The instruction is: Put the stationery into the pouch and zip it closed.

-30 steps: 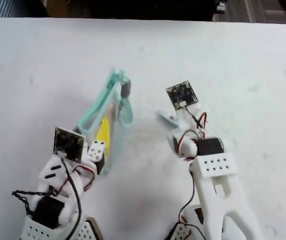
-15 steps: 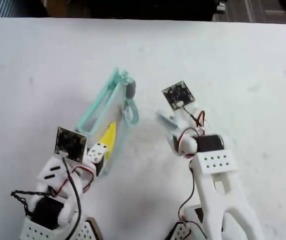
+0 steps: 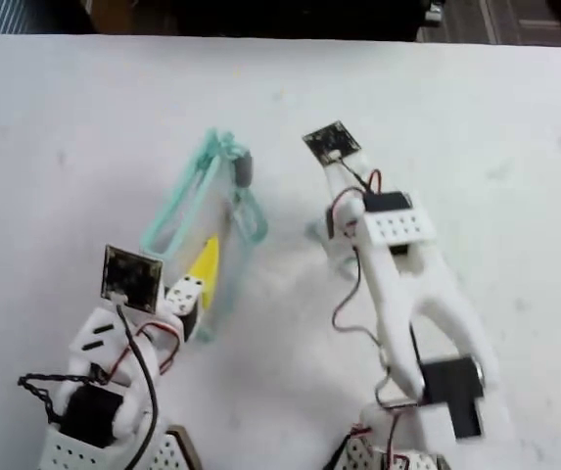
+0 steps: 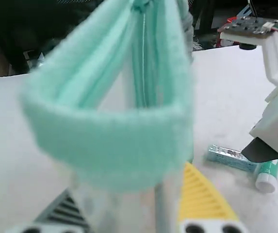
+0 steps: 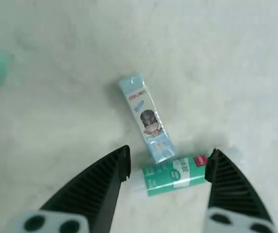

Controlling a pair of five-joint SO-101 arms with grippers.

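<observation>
Above white bench, grips one end of mint zip pouch in left tool, propping the mouth open for loading. Spreads right tool wide astride green glue stick, positioned for pinching; blue eraser just beside.

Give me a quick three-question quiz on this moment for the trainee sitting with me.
1. True or false: the right gripper is open, with a finger on either side of the green glue stick.
2. What lies beside the glue stick? A) a light-blue packet B) scissors C) a stapler
3. Short answer: what is the left gripper shut on?

Key: 1 true; 2 A; 3 the teal pouch.
</observation>
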